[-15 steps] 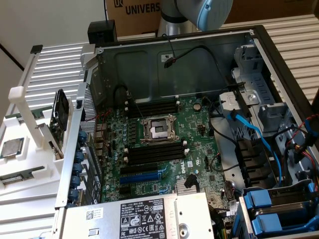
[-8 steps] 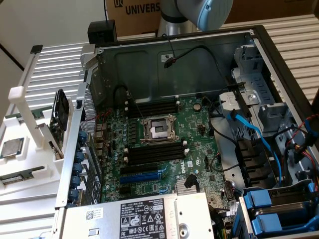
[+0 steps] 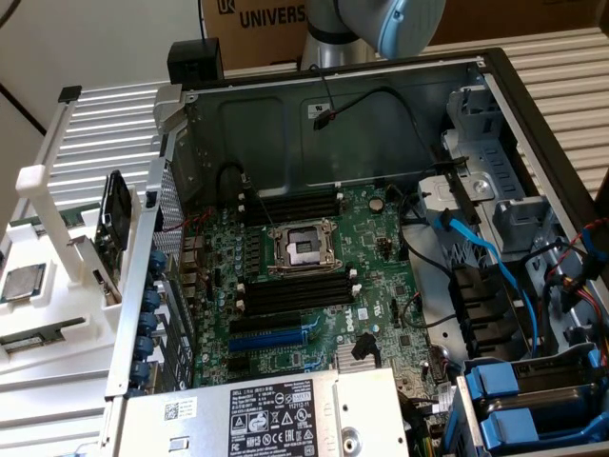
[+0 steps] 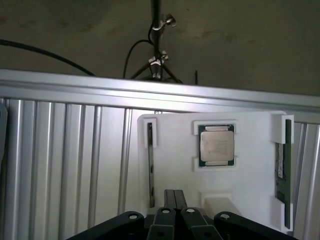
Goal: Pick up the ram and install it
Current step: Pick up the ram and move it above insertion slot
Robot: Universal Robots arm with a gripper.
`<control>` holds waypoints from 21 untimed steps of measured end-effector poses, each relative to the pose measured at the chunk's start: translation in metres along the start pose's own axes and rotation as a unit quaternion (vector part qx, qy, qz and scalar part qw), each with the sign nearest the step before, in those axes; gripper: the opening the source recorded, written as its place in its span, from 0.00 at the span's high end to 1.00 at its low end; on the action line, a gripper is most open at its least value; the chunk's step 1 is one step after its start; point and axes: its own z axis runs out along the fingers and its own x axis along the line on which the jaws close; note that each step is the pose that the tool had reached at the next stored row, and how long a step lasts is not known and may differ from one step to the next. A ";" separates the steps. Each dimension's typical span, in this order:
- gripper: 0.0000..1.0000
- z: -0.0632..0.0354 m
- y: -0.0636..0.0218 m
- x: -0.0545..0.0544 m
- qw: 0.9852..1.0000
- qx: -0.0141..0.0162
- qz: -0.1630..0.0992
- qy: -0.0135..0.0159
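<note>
In the wrist view my gripper (image 4: 175, 194) is shut, its two black fingers pressed together with nothing between them. It hangs over a white holder tray (image 4: 250, 125). A green ram (image 4: 281, 170) stands on edge in white clips at one side of the tray. A second thin dark stick (image 4: 150, 167) stands on edge in the opposite slot, close beside my fingertips. In the exterior view the tray (image 3: 57, 314) sits at the left, outside the case, with a ram stick (image 3: 36, 336) lying in it. The motherboard's long black slots (image 3: 290, 295) lie near the socket.
A square silver processor chip (image 4: 216, 145) sits mid-tray between the two sticks. The open computer case (image 3: 333, 124) holds the motherboard (image 3: 314, 276), an empty processor socket (image 3: 303, 249), cables and blue drive bays (image 3: 533, 400). The arm (image 3: 381, 24) rises behind the case. A ribbed metal table (image 4: 65, 160) surrounds the tray.
</note>
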 end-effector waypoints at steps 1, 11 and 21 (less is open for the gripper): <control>0.89 0.0016 -0.0002 0.001 1.000 0.000 0.000 -0.001; 0.89 0.0186 -0.0044 0.012 1.000 0.000 0.000 -0.012; 0.89 0.0341 -0.0088 0.021 1.000 -0.002 0.003 -0.019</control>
